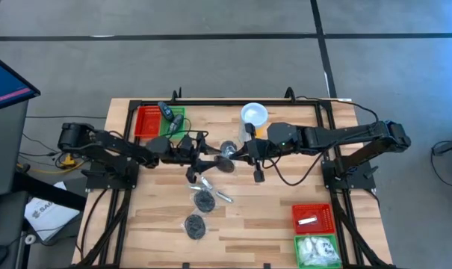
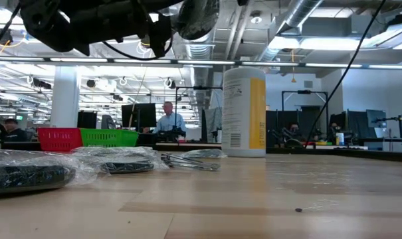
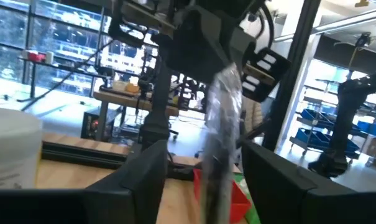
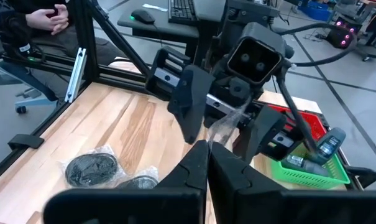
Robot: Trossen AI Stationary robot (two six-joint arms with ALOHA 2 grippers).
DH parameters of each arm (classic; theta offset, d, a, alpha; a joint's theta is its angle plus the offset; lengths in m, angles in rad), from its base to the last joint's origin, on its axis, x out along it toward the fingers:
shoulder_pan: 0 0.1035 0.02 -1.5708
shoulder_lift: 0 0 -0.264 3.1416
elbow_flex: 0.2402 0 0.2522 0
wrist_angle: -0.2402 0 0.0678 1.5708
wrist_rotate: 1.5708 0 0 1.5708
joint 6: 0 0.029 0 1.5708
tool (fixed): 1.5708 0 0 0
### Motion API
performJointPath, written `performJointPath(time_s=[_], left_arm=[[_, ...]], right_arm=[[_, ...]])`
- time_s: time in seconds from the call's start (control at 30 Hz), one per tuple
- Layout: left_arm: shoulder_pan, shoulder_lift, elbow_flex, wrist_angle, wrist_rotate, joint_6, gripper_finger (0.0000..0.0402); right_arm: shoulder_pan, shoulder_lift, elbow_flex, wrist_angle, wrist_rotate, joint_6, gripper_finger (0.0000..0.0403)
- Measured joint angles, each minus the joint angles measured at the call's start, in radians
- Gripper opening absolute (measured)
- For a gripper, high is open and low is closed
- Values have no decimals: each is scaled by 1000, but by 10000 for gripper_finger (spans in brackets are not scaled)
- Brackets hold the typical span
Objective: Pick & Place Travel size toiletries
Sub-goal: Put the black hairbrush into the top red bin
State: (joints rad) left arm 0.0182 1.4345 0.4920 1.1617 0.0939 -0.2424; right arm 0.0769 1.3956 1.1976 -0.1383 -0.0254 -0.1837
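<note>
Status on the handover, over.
Right gripper shut on wrapped puck, raised over mid-table. Left gripper open, fingers either side of it. Canister stands close by.

Counting the things
Three pucks (image 1: pixel 204 199) are showing, four baskets (image 1: pixel 313 217), three tubes (image 1: pixel 223 196) and one canister (image 1: pixel 254 116).

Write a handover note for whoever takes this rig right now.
Right gripper: shut on the clear wrap of a wrapped puck, held in the air over mid-table.
Left gripper: open, fingers either side of that puck, no grip yet.
On the table: two more pucks, silvery tubes.
Done: small bottles in the left green bin; white packets in the right green bin.
Left: probably finish this handover, then clear the pucks and tubes.
</note>
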Motion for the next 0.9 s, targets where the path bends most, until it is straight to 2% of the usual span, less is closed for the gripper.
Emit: performJointPath(time_s=[0.1, 0.3, 0.37, 0.73, 0.9], left_arm=[[9, -1, 0, 0, 0, 1, 156], [11, -1, 0, -1, 33, 27, 42], [11, -1, 0, -1, 50, 33, 17], [20, -1, 0, -3, 49, 35, 13], [40, -1, 0, -22, 49, 28, 14]], right_arm=[[0, 0, 0, 0, 0, 0, 0], [-3, 0, 0, -5, 0, 0, 0], [-4, 0, 0, -6, 0, 0, 0], [-14, 0, 0, -38, 0, 0, 2], [-42, -2, 0, -63, 0, 1, 24]])
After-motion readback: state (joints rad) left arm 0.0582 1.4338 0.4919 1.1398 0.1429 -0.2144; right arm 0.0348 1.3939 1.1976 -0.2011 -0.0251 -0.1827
